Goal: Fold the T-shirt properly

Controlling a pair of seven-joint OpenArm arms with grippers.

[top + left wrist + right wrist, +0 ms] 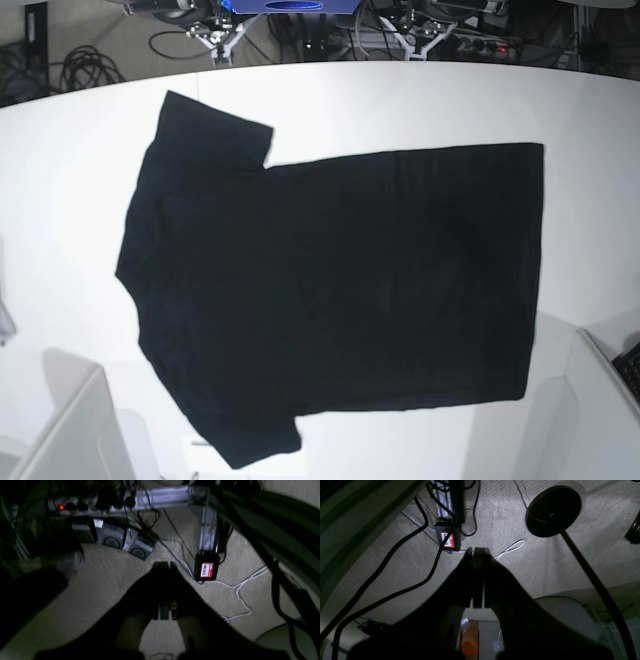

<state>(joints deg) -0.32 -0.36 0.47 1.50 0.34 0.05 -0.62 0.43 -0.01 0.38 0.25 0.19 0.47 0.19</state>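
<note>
The black T-shirt (330,290) lies spread flat on the white table (70,170) in the base view. Its neck end is to the left and its hem to the right, with one sleeve at the top left and one at the bottom left. No print or tag shows. Both grippers show at the top edge of the base view. My left gripper (165,565) is shut and empty, seen over carpeted floor. My right gripper (476,550) is also shut and empty, over the same floor. The T-shirt shows in neither wrist view.
Pale grey blocks stand at the table's bottom left (70,425) and bottom right (595,405) corners. On the floor lie cables, a power strip (82,505), a black box with a red label (207,569) and a round black stand base (552,511).
</note>
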